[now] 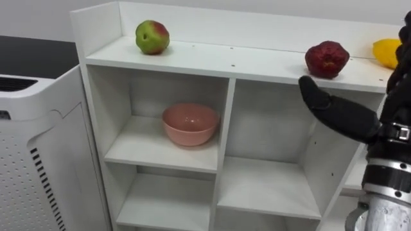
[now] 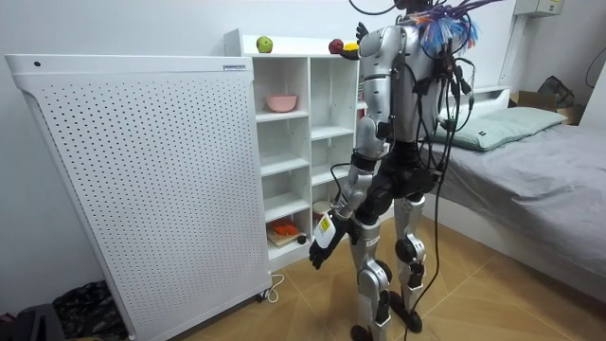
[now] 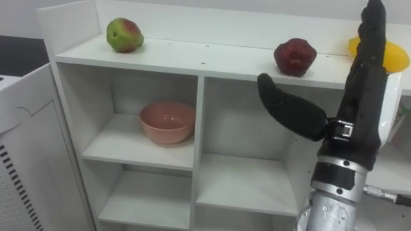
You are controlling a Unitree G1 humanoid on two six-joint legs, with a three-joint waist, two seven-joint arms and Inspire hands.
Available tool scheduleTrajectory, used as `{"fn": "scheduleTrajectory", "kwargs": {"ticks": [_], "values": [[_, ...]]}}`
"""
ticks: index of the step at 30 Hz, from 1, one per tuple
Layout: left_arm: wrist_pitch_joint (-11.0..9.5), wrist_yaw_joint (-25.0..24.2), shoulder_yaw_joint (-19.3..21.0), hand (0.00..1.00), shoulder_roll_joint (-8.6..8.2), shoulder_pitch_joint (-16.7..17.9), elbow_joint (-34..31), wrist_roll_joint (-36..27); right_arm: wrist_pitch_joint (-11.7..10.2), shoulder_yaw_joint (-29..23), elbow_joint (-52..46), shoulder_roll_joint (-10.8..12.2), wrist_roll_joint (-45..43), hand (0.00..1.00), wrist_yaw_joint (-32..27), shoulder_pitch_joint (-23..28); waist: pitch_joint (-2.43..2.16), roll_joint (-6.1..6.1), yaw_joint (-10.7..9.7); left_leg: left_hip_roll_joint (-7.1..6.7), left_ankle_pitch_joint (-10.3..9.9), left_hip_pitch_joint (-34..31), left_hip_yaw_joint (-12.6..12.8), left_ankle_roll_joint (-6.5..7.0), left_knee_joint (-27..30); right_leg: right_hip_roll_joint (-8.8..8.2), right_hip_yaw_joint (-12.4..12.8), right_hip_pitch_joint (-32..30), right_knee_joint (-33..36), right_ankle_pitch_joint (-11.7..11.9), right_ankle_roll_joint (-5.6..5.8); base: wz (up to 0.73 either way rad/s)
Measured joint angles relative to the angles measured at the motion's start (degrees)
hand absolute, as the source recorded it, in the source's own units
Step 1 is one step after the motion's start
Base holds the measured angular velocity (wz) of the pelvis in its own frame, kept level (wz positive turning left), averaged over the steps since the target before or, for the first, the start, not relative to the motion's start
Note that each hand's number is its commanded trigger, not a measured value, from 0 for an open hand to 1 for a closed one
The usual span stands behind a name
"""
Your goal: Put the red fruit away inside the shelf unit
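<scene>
White cubby closet [image 1: 257, 61], green-red apple [image 1: 152, 36] top left, dark red fruit [image 1: 327, 59] and yellow fruit [image 1: 387, 52] top right, pink bowl [image 1: 190, 124] in upper left cubby, right hand [image 3: 353, 96] raised, fingers straight, left hand [image 2: 318, 248] low.

The right hand [image 3: 359, 96], fingers straight and upright, covered part of the yellow fruit [image 3: 398, 58] on the closet's [image 3: 199, 115] top shelf, and the left eye view's right edge cut that fruit off. The closet's lowest compartments ran off the bottom of both eye views, and the orange things [image 2: 284, 228] on a low shelf in the room view, perhaps fruit, were too small to tell.
</scene>
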Motion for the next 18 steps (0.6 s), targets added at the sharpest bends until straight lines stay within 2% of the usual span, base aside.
{"fn": "scheduleTrajectory", "kwargs": {"ticks": [8,12,14,16,18], "values": [[0.3,-1.7,0.2,0.0,0.52,-0.1,-0.6,0.1,0.6,-1.0,2.3,-0.6,1.7,0.0,0.0,-1.4,0.23,-0.53,0.2,-0.02,0.1,-0.1,0.0,-0.06,0.1,-0.04,-0.1,0.1,0.0,0.0,-0.01,0.0],[1.6,-3.1,1.0,0.0,0.51,0.1,-1.7,3.8,2.2,-1.5,5.0,-1.0,4.1,0.0,0.4,-3.1,0.24,-0.64,0.1,-0.06,0.2,-0.7,-0.1,-0.04,0.3,-0.09,-0.2,-0.3,0.1,0.0,-0.01,0.01],[2.3,-4.0,1.1,0.0,0.51,0.0,-2.0,4.7,2.8,-1.5,7.4,-1.9,5.9,0.0,0.6,-5.0,0.25,-0.65,0.1,-0.1,0.2,-0.8,-0.2,-0.04,0.4,-0.11,-0.3,-0.2,0.1,0.0,-0.01,0.03],[2.5,-4.3,1.2,0.0,0.51,0.0,-2.4,5.8,4.0,-1.6,10.7,-3.7,7.9,0.0,0.7,-7.3,0.23,-0.78,0.1,-0.09,0.2,-0.8,-0.3,-0.04,0.4,-0.1,-0.3,-0.2,0.0,0.0,-0.01,0.0],[2.5,-4.8,1.4,0.0,0.52,0.0,-2.8,6.1,4.6,-1.6,11.4,-4.4,8.4,0.0,0.8,-7.6,0.2,-0.89,0.2,-0.09,0.2,-0.9,-0.5,-0.04,0.4,-0.1,-0.5,-0.2,0.0,0.0,0.0,0.04]]}}
